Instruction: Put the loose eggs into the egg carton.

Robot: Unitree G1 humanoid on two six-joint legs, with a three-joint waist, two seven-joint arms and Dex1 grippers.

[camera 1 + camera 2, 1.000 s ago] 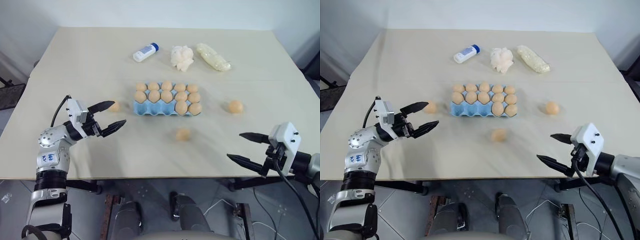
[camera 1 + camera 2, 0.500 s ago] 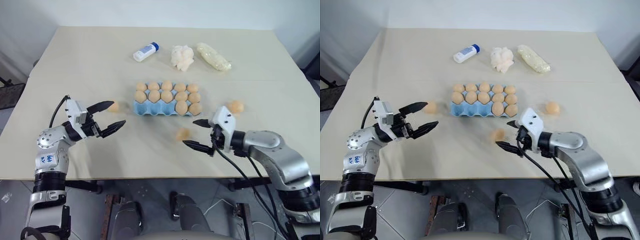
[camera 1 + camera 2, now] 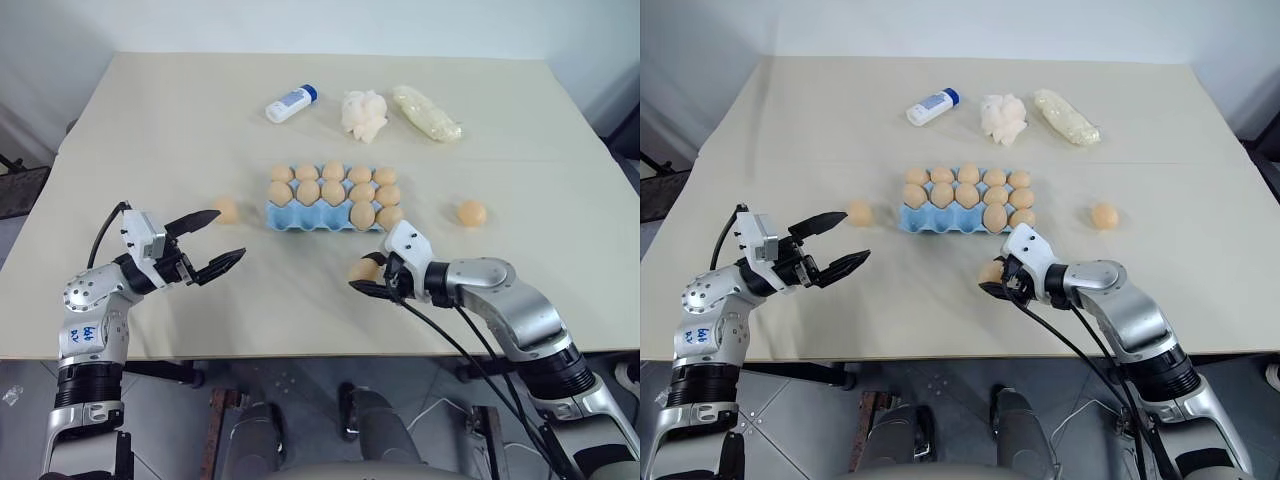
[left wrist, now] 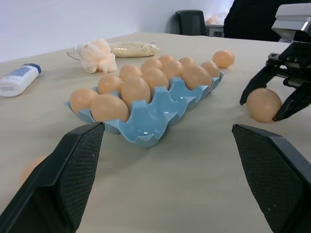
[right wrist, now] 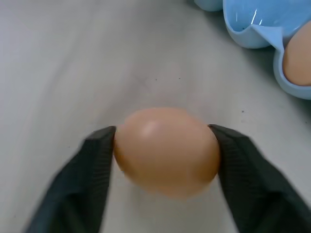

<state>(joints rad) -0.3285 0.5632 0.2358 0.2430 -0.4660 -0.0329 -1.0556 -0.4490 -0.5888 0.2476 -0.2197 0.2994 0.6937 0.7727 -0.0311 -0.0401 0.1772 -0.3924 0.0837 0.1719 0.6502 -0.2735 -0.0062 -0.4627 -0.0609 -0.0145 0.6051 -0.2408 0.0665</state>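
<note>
Tan egg (image 5: 166, 150) pinched between the right gripper (image 3: 367, 272)'s black fingers, on the desk (image 3: 180, 130) just before the carton (image 3: 300, 218)'s near edge.
Light, smooth, brittle: it likely needs a gentle squeeze across its middle, as here. Left gripper (image 3: 213, 240) hovers wide open; two eggs lie loose beside the carton's ends.

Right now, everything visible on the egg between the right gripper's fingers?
The egg is a smooth, matte tan-brown oval, with no crack or mark on the side that shows. It lies on the beige table just in front of the light blue egg carton, apart from it. The right gripper has a black finger against each of its sides. Whether it is lifted yet cannot be told.
</note>
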